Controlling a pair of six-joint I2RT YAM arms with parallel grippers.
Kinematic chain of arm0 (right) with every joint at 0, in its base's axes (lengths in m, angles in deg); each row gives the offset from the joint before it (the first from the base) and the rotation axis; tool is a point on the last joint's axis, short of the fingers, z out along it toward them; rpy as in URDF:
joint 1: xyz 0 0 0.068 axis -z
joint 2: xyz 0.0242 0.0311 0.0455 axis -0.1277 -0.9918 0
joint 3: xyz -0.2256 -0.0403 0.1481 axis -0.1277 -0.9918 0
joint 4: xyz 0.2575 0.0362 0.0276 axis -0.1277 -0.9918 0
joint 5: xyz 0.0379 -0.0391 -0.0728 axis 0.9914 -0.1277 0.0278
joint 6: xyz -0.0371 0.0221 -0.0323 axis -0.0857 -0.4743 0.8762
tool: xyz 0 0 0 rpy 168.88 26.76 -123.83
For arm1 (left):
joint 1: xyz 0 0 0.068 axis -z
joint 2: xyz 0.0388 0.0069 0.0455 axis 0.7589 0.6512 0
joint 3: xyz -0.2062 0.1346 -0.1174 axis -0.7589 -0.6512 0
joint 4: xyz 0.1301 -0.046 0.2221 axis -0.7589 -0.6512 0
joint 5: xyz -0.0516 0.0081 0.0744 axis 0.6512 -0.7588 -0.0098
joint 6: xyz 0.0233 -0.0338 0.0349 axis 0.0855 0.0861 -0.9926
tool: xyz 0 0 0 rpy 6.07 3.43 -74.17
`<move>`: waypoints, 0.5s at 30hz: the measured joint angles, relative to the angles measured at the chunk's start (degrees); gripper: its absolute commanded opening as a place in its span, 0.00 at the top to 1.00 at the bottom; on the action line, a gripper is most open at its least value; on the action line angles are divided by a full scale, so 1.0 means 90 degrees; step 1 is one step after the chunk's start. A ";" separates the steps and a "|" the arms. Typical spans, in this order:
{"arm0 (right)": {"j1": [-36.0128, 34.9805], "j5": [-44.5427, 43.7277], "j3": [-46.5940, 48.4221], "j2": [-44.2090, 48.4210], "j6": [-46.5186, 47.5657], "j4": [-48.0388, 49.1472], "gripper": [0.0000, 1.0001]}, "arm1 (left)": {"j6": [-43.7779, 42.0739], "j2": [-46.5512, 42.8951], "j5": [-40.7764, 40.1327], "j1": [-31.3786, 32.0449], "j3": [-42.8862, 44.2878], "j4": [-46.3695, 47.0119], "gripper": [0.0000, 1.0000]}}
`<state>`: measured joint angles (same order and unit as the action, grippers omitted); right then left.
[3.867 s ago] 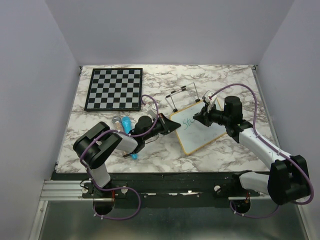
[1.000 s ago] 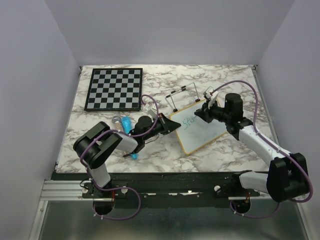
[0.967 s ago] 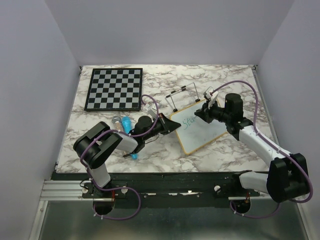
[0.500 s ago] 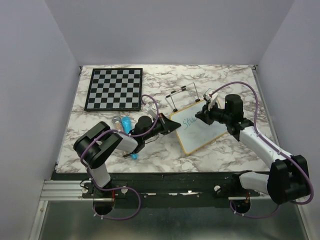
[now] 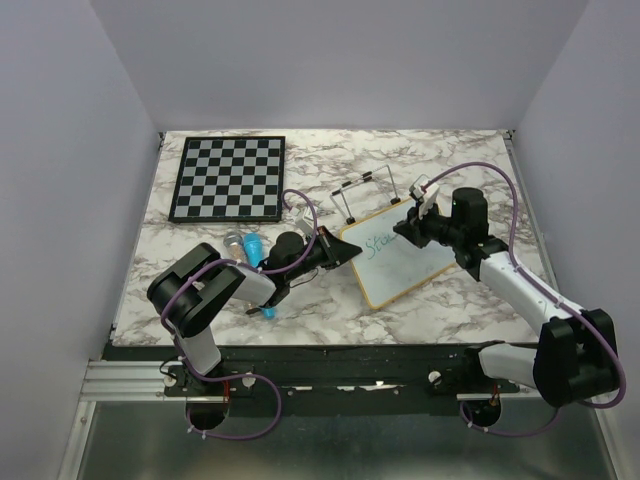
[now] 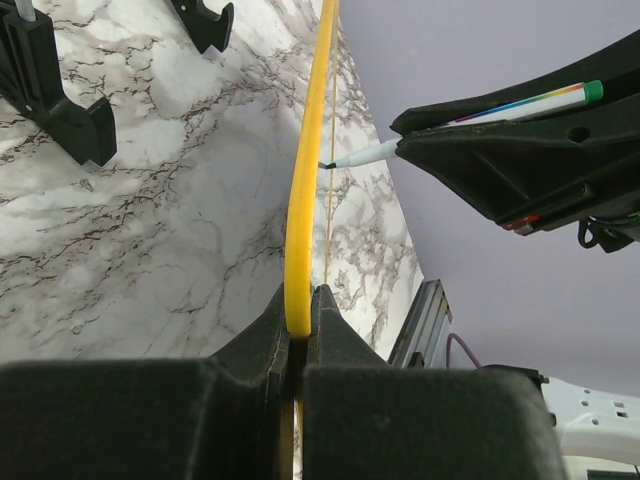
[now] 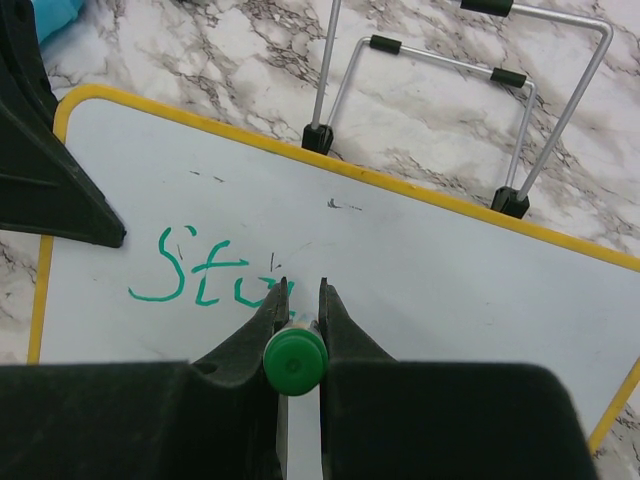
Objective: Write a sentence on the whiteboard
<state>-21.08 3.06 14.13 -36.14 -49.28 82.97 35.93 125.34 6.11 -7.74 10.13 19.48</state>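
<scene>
Green-capped marker [image 7: 295,362] is clenched in the right gripper [image 7: 298,292], its tip on the whiteboard [image 7: 450,290] just after "Sta", the start of the sentence [image 7: 200,275]. The left gripper [image 6: 298,300] pinches the board's yellow edge at 9 o'clock. A wire stand [image 7: 470,110] lies at 12 o'clock.

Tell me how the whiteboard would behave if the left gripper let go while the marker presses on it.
The whiteboard is probably stiff: its thin yellow edge runs nearly straight from the left gripper's pinch. Likely light and apt to slide, since it seems to lie flat on the smooth marble tabletop. Unlikely to tip.
</scene>
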 measured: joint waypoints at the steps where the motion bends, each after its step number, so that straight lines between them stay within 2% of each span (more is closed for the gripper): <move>1: 0.0000 -0.0002 0.0010 -0.0010 -0.0012 0.0002 1.00 | 0.0000 0.0002 0.0000 0.0000 0.0000 0.0000 1.00; 15: 0.0000 -0.0002 0.0146 -0.0192 -0.0160 0.0240 1.00 | 0.0005 0.0022 0.0002 0.0000 0.0000 0.0019 1.00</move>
<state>-21.08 3.04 15.44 -37.87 -50.73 85.14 35.97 125.53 6.13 -7.74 10.13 19.65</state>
